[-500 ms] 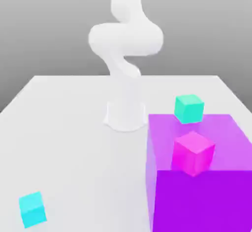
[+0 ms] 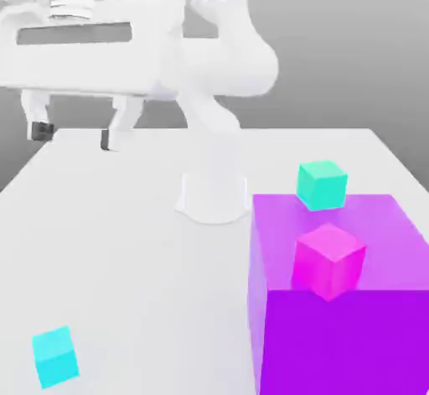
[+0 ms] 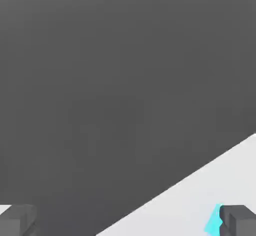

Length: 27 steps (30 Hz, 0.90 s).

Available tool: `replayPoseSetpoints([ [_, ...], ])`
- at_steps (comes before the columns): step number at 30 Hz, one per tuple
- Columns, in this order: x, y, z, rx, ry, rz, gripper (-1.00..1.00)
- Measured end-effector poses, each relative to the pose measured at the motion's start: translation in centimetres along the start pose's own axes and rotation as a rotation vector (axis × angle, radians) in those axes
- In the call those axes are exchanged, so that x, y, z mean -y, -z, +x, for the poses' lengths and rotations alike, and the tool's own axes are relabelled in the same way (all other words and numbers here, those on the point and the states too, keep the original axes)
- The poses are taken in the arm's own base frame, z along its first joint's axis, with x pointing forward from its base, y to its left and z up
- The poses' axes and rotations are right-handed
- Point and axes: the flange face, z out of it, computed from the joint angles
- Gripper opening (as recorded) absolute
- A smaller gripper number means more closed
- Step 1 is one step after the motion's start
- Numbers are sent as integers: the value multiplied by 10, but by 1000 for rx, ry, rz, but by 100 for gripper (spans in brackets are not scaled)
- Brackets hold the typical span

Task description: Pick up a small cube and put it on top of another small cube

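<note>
cyan cube (image 2: 55, 357) by the worktop's (image 2: 167, 301) near edge, pre-grasp, claw (image 2: 74, 136) apart and empty; you go down over it next.

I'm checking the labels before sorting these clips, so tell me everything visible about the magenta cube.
The magenta cube is small, plain and smooth-looking, with a lighter top and darker sides. It sits turned, one corner facing the exterior view, near the front edge of the big purple block's top. The greener turquoise cube stands apart, farther back.
</note>
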Motion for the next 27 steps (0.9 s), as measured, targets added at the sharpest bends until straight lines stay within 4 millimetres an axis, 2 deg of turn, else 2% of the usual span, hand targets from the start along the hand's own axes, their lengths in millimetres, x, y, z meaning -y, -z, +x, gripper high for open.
replayPoseSetpoints([
  [5,-40,-91,35,27,-194,-132,0],
  [12,-110,-208,48,76,-423,-305,0],
  [16,-131,-261,43,80,-451,-324,0],
  [17,-136,-272,41,81,-451,-325,-100],
  [22,-135,-272,41,80,-451,-323,-100],
  [23,-138,-278,40,80,-452,-324,-100],
  [25,-134,-266,42,80,-453,-324,-100],
  [27,-127,-244,46,81,-452,-324,-100],
])
